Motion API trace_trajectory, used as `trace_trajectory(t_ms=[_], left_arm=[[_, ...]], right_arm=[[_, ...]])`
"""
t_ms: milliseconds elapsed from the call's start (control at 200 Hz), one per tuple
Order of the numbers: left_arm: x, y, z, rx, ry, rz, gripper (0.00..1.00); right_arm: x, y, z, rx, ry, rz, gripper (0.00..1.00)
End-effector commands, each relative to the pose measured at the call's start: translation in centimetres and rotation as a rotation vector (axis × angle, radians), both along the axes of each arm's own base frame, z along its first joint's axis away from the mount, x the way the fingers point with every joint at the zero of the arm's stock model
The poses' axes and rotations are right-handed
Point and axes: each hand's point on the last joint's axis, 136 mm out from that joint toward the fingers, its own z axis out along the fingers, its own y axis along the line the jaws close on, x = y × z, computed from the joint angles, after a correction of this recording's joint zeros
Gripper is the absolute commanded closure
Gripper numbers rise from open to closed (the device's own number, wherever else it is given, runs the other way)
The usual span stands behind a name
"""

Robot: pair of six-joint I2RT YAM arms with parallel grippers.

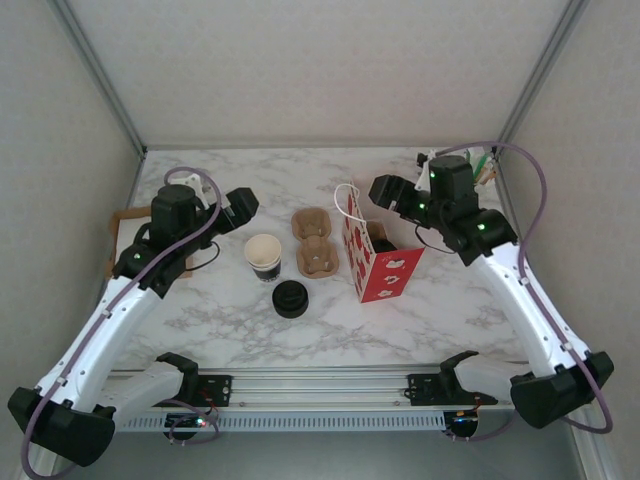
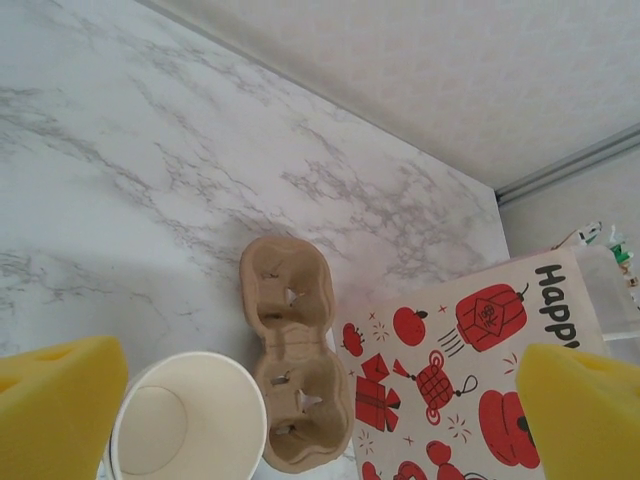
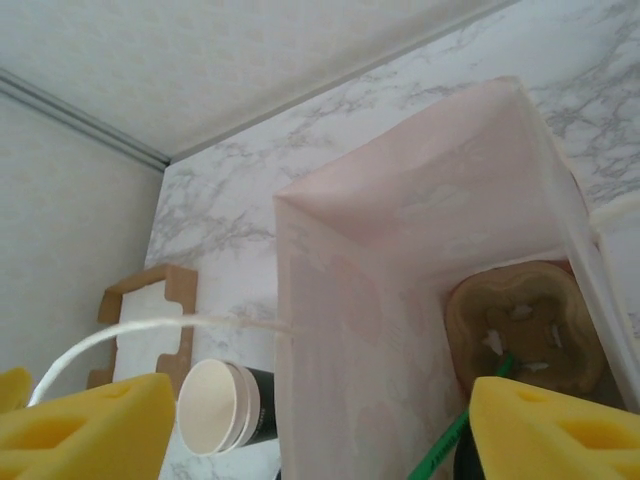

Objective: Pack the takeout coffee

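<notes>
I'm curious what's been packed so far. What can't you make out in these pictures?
Dark object in the bag, right wrist view: cut off by the bottom edge and yellow finger pad; unidentifiable.
Bag interior, top view: mostly hidden by its own walls.
Items at the far right corner, top view: too small.

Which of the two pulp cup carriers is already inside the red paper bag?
The carrier at the bottom of the bag. The other carrier lies out on the marble table, between the lidless cup and the bag.
</notes>
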Motion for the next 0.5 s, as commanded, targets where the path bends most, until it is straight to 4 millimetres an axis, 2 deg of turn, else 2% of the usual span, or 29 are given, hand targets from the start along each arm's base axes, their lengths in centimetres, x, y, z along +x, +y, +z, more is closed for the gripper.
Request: trace_trajectory(t_ms=[0,145,260,496], left_arm=[[-0.6,1.1,1.8,0.006,-0.018,0.040,0.00],[-1.4,2.1,2.5,0.021,-0.018,0.081,0.00],[-2.2,2.8,2.9,0.021,-0.019,0.105,0.00],[-3.4,4.2,3.2,0.023,-0.002,0.172,0.00]], right_arm=[[-2.2,-0.4,2.3,0.009,-0.049,0.038,0.14],[-4.9,-0.5,2.4,0.021,-0.063,0.087,0.01],[-7.3,-1.4,2.1,0.009,-0.068,0.110,0.01],[-12.1,-4.4,1.6,-0.060,-0.099,0.117,0.01]])
